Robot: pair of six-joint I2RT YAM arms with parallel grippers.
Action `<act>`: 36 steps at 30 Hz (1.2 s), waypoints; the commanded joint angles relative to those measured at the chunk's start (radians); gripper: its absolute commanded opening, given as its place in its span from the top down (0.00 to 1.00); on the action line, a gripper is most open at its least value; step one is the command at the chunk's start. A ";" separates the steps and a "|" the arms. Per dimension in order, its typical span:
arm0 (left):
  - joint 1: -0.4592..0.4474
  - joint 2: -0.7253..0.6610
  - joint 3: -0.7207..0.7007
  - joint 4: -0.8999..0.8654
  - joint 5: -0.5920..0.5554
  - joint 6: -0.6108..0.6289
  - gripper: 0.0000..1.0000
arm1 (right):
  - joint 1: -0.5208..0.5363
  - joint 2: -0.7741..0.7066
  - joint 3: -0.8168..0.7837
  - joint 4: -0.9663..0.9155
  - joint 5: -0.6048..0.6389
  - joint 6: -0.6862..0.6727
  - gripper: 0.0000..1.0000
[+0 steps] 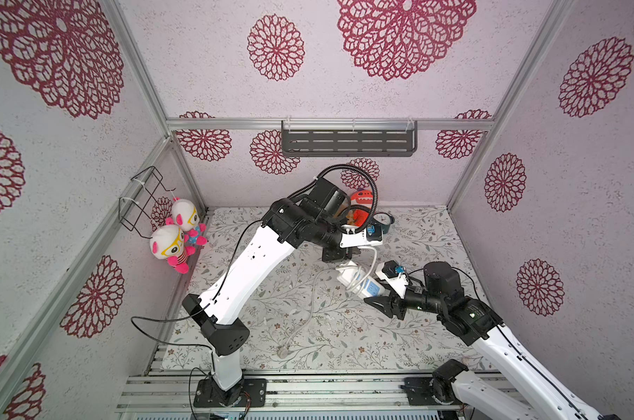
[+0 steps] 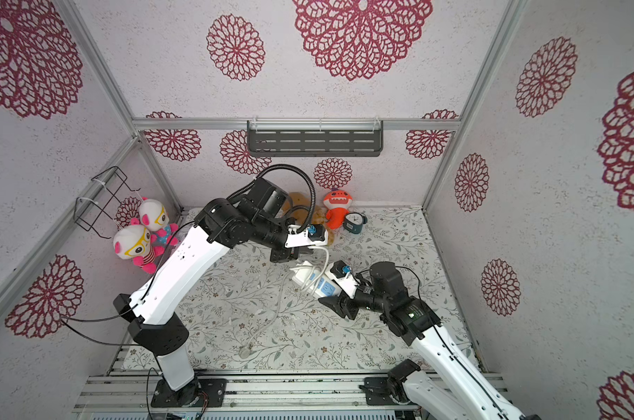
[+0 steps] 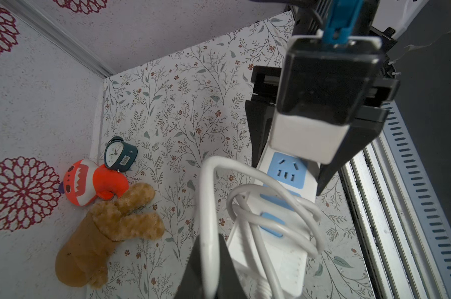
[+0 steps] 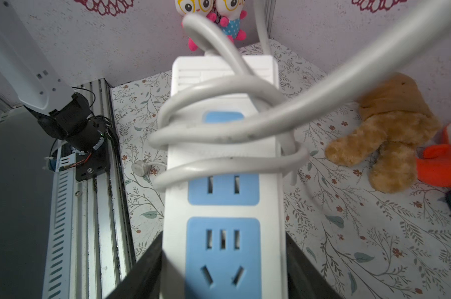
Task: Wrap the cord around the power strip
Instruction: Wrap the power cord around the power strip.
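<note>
Cord (image 1: 311,302): plug (image 1: 282,352) lain on table (image 1: 344,345) at left, slack run up to left gripper (image 3: 210,255), fingers pinched shut on it. Loose turns noted round power strip (image 1: 372,289), held mid-table, socket end clamped by right gripper (image 4: 224,248). Cord judged light, limp, springy: best gripped near last turn. Strip judged rigid, smooth.

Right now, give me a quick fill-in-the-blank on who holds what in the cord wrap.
1. The right gripper is shut on the ____.
2. The left gripper pinches the ____.
3. The small white ____ lies loose on the table, held by nothing.
Missing: power strip; cord; plug.
</note>
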 commanded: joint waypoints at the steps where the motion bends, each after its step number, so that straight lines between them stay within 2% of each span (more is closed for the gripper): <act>1: 0.014 0.030 0.023 -0.018 0.031 0.029 1.00 | 0.009 -0.061 -0.002 0.125 -0.090 0.035 1.00; 10: 0.115 0.095 0.011 -0.010 0.241 -0.015 1.00 | 0.011 -0.169 -0.021 0.286 -0.060 0.088 1.00; 17: 0.169 0.061 -0.161 0.121 0.355 -0.084 0.99 | 0.011 -0.239 -0.031 0.384 0.041 0.111 1.00; 23: 0.183 -0.027 -0.398 0.403 0.461 -0.221 0.88 | 0.011 -0.248 -0.063 0.471 0.183 0.122 1.00; 26: 0.182 -0.073 -0.526 0.603 0.518 -0.325 0.80 | 0.011 -0.234 -0.084 0.544 0.202 0.137 1.00; 31: 0.182 -0.117 -0.718 0.933 0.579 -0.520 0.75 | 0.011 -0.190 -0.070 0.613 0.216 0.144 1.00; 35: 0.182 -0.113 -0.815 1.166 0.584 -0.667 0.71 | 0.011 -0.155 -0.050 0.617 0.202 0.152 1.00; 36: 0.183 -0.112 -0.840 1.235 0.569 -0.706 0.67 | 0.011 -0.150 -0.048 0.621 0.200 0.155 1.00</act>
